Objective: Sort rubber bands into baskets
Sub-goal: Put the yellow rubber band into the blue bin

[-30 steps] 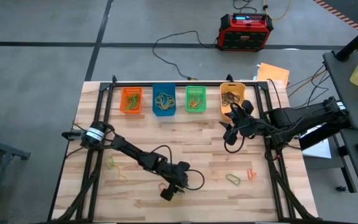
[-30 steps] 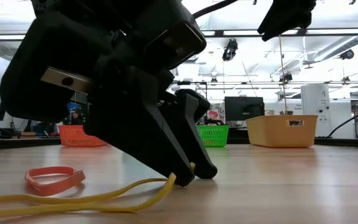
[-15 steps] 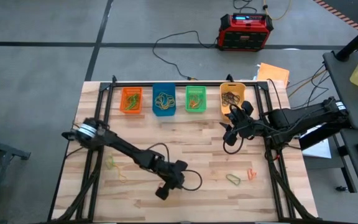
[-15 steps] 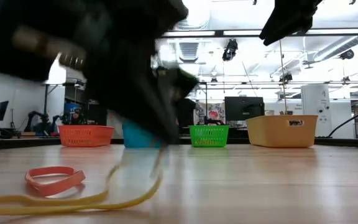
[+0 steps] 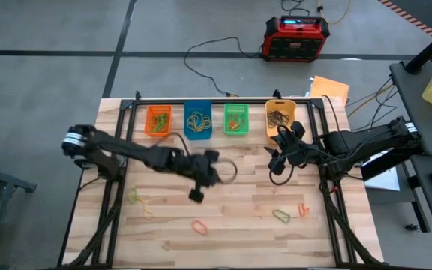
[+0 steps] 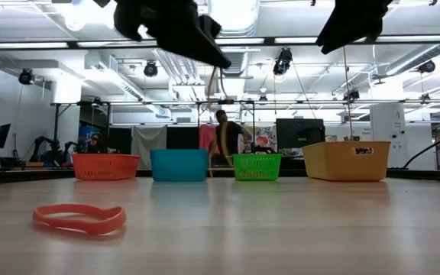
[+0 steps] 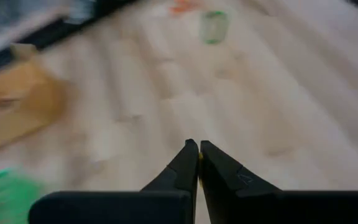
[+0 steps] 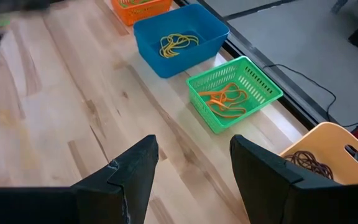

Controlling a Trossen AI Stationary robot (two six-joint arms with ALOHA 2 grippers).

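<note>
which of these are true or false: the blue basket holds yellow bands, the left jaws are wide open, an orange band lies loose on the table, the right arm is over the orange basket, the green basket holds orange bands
1. The blue basket holds yellow bands: true.
2. The left gripper has its jaws wide open: false, they are shut.
3. An orange band lies loose on the table: true.
4. The right gripper is over the orange basket: false, it hangs by the yellow-orange basket.
5. The green basket holds orange bands: true.
</note>
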